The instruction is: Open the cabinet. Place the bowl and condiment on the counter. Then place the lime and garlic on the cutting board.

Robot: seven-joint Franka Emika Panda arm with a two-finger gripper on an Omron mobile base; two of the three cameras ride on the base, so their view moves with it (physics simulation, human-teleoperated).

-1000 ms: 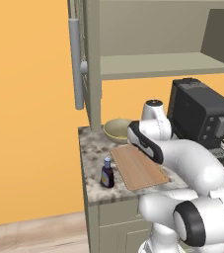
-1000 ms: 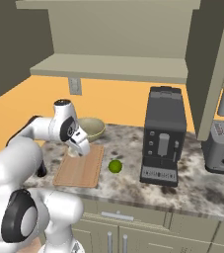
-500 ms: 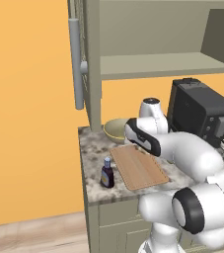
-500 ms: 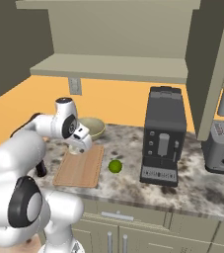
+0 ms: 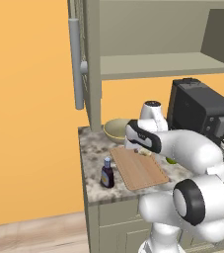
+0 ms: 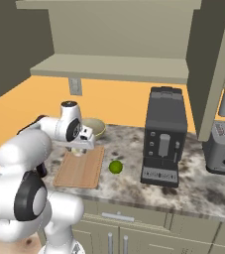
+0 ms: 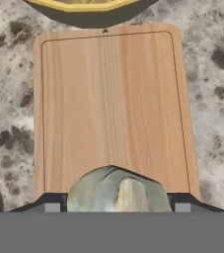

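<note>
Gripper [image 7: 114, 197] pinching one garlic [image 7: 116, 193] above one cutting board [image 7: 108, 104]; one bowl [image 5: 117, 129], one condiment [image 5: 106, 173], one lime [image 6: 115, 166].

Both base views look down from behind at the cutting board [image 5: 139, 169]; the hand view hangs close above it

In the hand view the bowl [image 7: 91, 11] is cut off by the top edge, and the garlic [image 7: 117, 193] between the fingers [image 7: 52, 201] loses its lower part at the bottom. In the left base view the arm hides part of the lime and the cutting board's [image 5: 138, 169] far corner.
</note>
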